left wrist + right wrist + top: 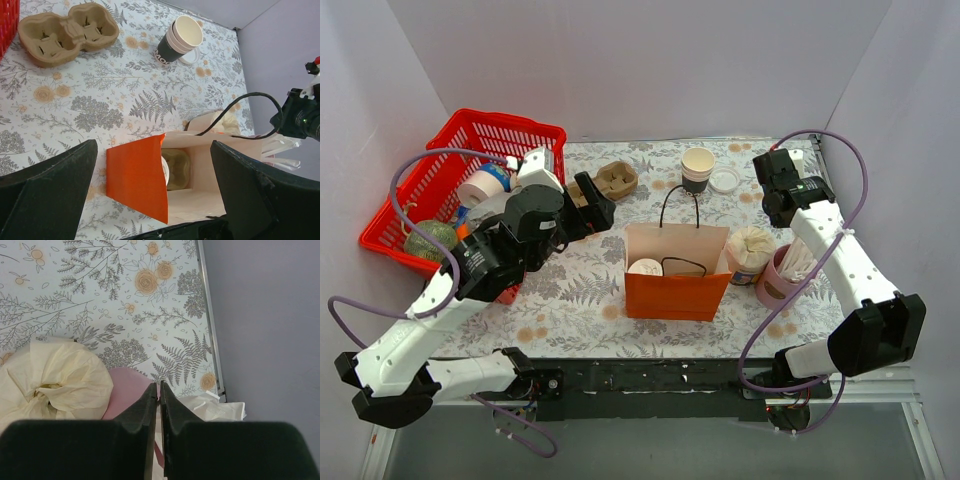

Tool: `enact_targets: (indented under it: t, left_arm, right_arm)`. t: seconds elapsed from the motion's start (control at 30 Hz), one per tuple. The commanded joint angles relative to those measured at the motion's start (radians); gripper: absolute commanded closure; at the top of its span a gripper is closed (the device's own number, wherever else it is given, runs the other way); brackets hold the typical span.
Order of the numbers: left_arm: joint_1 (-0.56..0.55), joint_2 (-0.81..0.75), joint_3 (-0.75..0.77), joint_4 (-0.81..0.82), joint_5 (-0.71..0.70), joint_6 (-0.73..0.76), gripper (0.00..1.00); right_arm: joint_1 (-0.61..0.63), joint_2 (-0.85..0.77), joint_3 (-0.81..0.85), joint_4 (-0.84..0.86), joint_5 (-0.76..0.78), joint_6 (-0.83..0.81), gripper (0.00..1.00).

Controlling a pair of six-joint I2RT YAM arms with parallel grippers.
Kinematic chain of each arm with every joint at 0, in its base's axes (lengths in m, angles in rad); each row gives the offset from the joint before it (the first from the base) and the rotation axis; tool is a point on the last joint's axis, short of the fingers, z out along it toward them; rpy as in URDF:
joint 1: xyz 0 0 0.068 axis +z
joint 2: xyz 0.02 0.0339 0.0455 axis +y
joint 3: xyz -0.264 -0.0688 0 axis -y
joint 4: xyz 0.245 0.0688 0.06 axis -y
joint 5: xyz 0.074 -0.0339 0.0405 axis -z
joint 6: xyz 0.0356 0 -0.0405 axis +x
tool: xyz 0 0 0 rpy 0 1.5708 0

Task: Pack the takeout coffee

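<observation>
Left tool [592,203] spread wide, empty; right tool [160,390] pressed together. My worry: left clips the orange bag [675,290] and the takeout coffee [645,267] inside tips.

Light is bright, even and diffuse in all three views. Shadows sit close beneath things, so it comes from above. In the top view the white walls [640,60] take a faint lilac cast, and the bag [677,285] throws only a soft, pale shadow on the cloth [580,290]. The loose lid [725,180] is nearly washed out; no hard glare shows. The walls lean outward toward the corners. In the wrist views the left fingers [45,195] and right fingers [135,427] are near-black, detailless and slightly soft, while the cloth stays sharp. The bag's inside is dim.
</observation>
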Motion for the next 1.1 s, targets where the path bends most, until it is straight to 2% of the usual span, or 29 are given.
enact_targets:
  t: [0.0,0.27,0.53,0.73,0.93,1.07]
  left_arm:
    - [0.004,-0.029,-0.016,0.023,0.003,-0.003,0.02]
    - [0.004,-0.044,-0.027,0.037,0.018,-0.003,0.02]
    - [0.004,-0.043,-0.041,0.054,0.046,-0.003,0.02]
    - [0.004,-0.033,-0.055,0.098,0.092,0.005,0.02]
    - [0.004,-0.013,-0.068,0.146,0.181,0.006,0.02]
    - [0.004,-0.004,-0.079,0.159,0.208,0.005,0.02]
  right_arm:
    - [-0.007,-0.037,0.016,-0.021,0.023,0.010,0.96]
    - [-0.006,-0.095,0.080,-0.011,0.020,-0.004,0.99]
    - [-0.006,-0.252,0.122,0.097,-0.085,-0.064,0.99]
    - [-0.004,-0.405,0.151,0.321,-0.266,-0.124,0.99]
    - [-0.004,-0.583,0.073,0.637,-0.446,-0.154,0.99]
    - [-0.006,-0.620,0.086,0.716,-0.550,-0.176,0.99]
